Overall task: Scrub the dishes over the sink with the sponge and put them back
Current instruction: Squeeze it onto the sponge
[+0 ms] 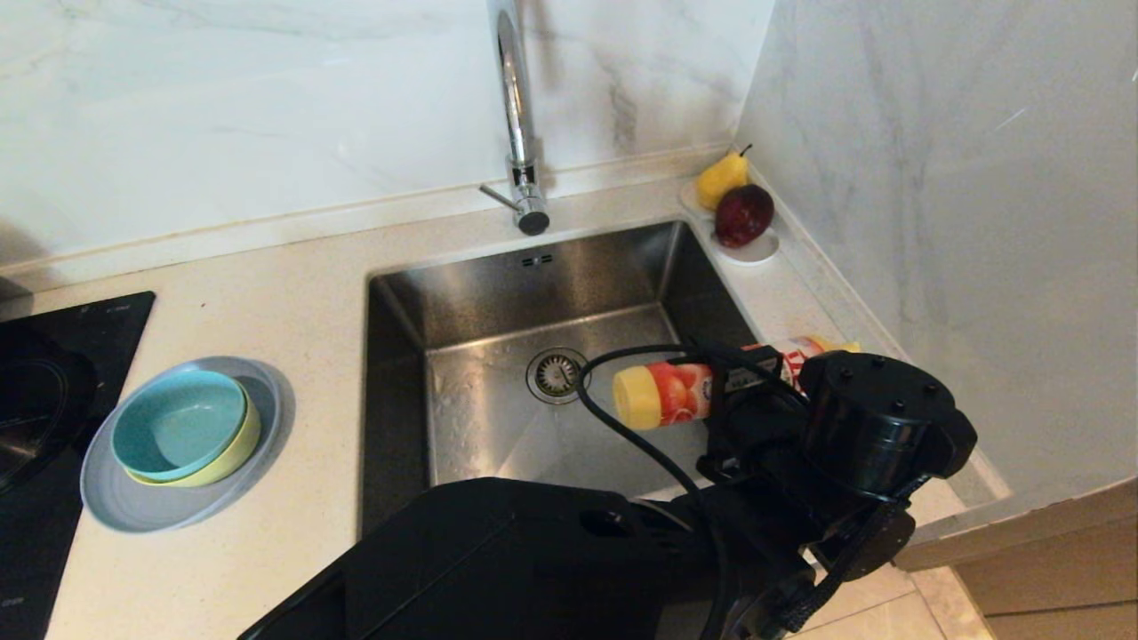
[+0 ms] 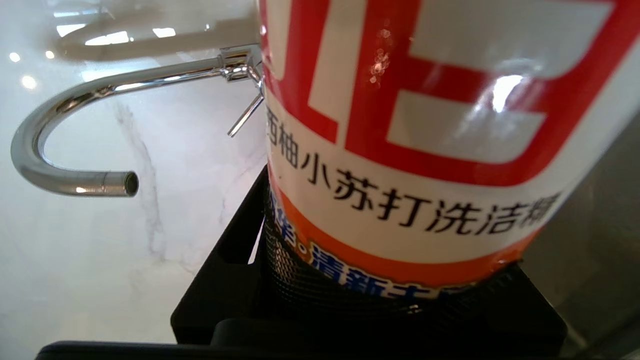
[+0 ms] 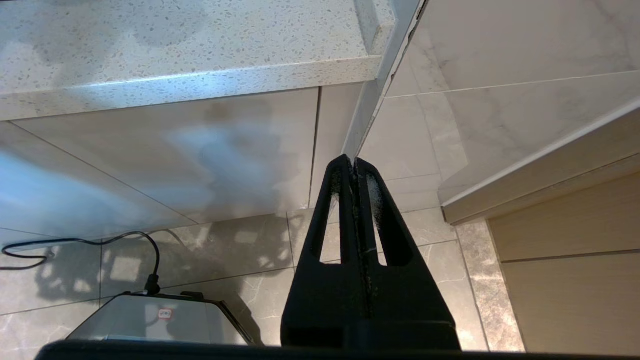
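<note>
A small teal bowl [image 1: 178, 425] sits nested in a pale yellow-green bowl [image 1: 238, 449] on a grey-blue plate [image 1: 133, 502], on the counter left of the sink [image 1: 498, 293]. The sponge is out of view. My left gripper [image 1: 756, 378] reaches across over the right side of the sink, shut on a red and white dish soap bottle [image 1: 685, 391]. The bottle lies level, its yellow base [image 1: 636, 397] toward the drain [image 1: 556, 373]. In the left wrist view the bottle's label [image 2: 425, 150] fills the space between the black fingers [image 2: 235, 250]. My right gripper [image 3: 354, 167] hangs shut below the counter edge.
The tall chrome faucet [image 1: 520, 133] stands behind the sink. A white dish with a pear and a red apple [image 1: 742, 222] sits in the back right corner. A black cooktop [image 1: 44, 400] lies at the far left. A marble wall [image 1: 933, 222] closes the right side.
</note>
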### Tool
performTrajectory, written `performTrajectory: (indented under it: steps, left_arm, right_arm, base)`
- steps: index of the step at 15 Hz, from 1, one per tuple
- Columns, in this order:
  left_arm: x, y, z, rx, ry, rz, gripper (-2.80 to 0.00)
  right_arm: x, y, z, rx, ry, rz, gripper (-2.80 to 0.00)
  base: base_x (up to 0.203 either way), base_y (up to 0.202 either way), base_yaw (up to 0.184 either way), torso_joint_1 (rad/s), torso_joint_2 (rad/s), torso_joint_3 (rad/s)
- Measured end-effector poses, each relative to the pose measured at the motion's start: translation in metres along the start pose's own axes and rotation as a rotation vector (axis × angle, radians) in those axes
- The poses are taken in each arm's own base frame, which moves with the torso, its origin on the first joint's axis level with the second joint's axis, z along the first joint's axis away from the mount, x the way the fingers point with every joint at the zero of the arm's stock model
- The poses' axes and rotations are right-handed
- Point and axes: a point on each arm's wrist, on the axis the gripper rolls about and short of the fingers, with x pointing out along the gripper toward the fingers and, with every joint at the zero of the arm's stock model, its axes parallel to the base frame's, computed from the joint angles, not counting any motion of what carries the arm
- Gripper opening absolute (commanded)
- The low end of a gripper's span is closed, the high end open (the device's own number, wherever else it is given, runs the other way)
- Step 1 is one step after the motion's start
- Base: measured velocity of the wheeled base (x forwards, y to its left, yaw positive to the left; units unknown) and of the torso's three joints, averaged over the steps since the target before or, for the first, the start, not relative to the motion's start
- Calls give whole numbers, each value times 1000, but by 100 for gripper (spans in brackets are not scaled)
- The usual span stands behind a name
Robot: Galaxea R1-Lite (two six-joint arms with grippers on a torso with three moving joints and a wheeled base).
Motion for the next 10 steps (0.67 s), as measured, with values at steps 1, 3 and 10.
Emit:
performTrajectory:
  steps: [1,3,10]
  left_arm:
    - [0,-1,0,11,1,-2,-280]
    - [1,-4,0,43,2,-7,-280]
    - [0,-17,2,73,-4,-13,-280]
  right_arm:
    - [0,0,0,0,0,0,-280]
    - [0,0,0,0,-1,0,-280]
    - [0,0,0,0,0,0,-280]
  base:
    - [0,0,0,0,0,0]
    - [0,0,0,0,0,0]
    - [0,0,0,0,0,0]
